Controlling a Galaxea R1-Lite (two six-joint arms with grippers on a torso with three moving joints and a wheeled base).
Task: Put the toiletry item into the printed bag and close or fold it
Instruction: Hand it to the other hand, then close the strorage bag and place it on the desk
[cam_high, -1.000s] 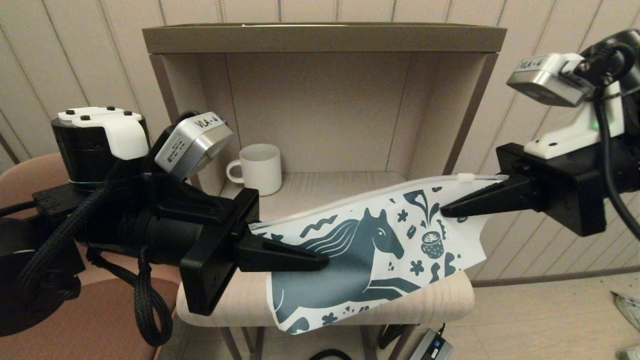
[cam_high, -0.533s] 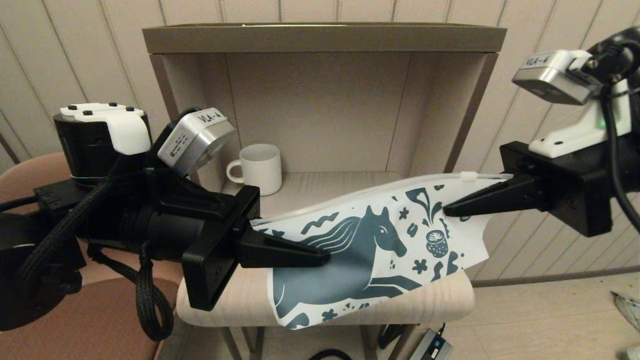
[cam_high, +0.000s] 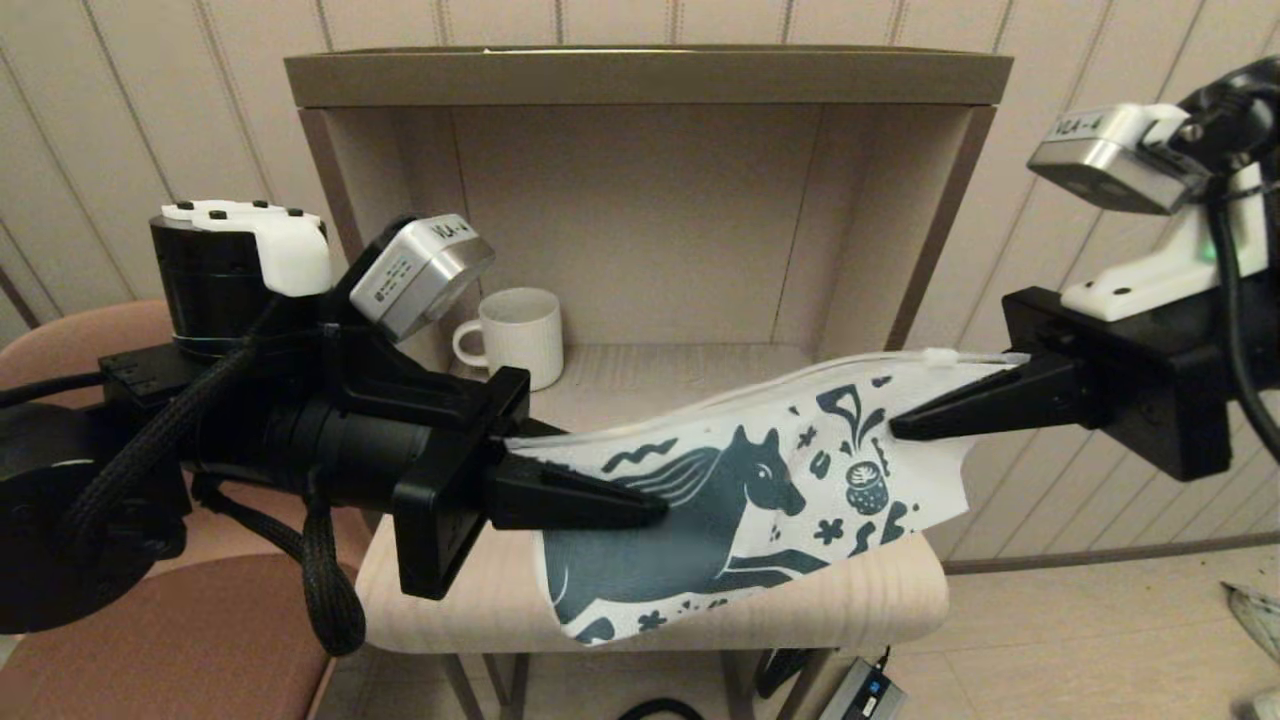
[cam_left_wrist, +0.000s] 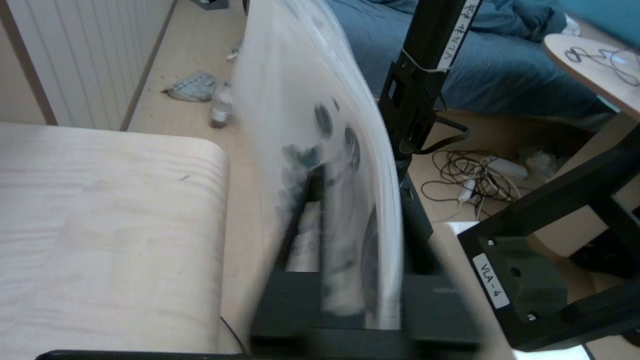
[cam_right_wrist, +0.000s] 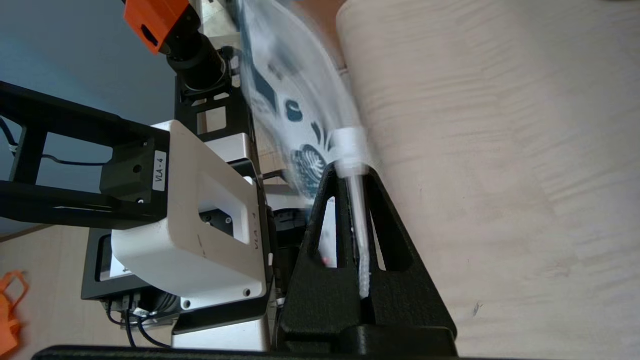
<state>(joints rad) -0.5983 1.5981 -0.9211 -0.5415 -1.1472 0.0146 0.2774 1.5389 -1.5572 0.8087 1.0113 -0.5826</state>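
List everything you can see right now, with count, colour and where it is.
bag: one, white with teal horse print, held over the table between both arms
mug: one, white, back left on the shelf
shelf: one, beige, against the wall
table: one, pale wood, under the bag
chair: one, pink-brown, left of the table
left end effector: black, at the bag's left end
right end effector: black, shut on the bag's zip end
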